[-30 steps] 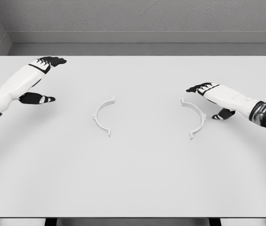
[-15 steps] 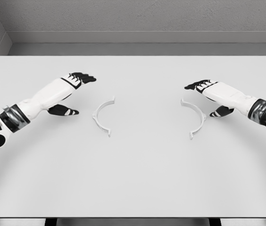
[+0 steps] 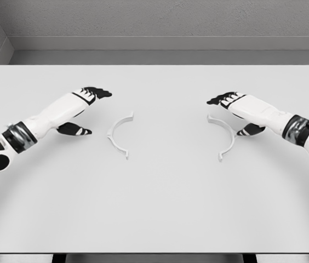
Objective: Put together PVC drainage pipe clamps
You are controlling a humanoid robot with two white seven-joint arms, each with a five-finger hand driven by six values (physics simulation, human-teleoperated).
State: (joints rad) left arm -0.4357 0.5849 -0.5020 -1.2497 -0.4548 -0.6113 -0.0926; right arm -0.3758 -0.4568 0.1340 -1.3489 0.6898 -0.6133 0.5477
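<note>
Lying apart on the white desk (image 3: 154,208) are 2 curved clamp halves, with a hand hovering near each.
The left clamp half (image 3: 118,135) is sitting just right of the left hand (image 3: 80,107), whose fingers are spread and holding nothing. The right hand (image 3: 236,107) is reaching over the top end of the right clamp half (image 3: 225,137), fingers extended and grasping nothing.

Two thin white half-ring clamp pieces lying flat, well apart: left clamp half (image 3: 118,135), right clamp half (image 3: 225,136), open sides facing.
</note>
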